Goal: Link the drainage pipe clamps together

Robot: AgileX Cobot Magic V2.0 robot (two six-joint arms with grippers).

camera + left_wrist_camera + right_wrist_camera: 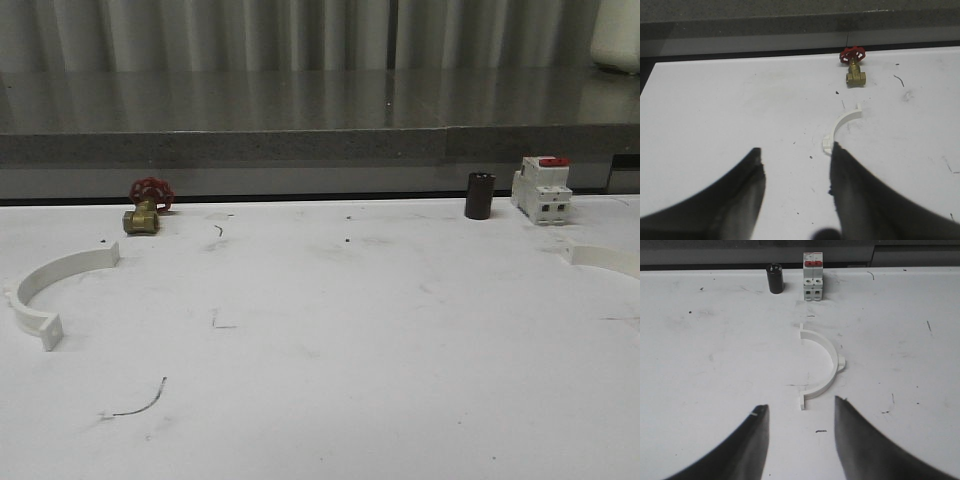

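Note:
One white half-ring clamp lies flat at the table's left edge, and the left wrist view has it just beyond my open left gripper, near its right fingertip. The other clamp lies at the right edge, partly cut off by the frame. In the right wrist view that clamp lies whole, its near tab just ahead of my open right gripper. Neither gripper holds anything.
A brass valve with a red handwheel stands at the back left. A black cylinder and a white breaker with a red top stand at the back right. A grey ledge runs along the table's far side.

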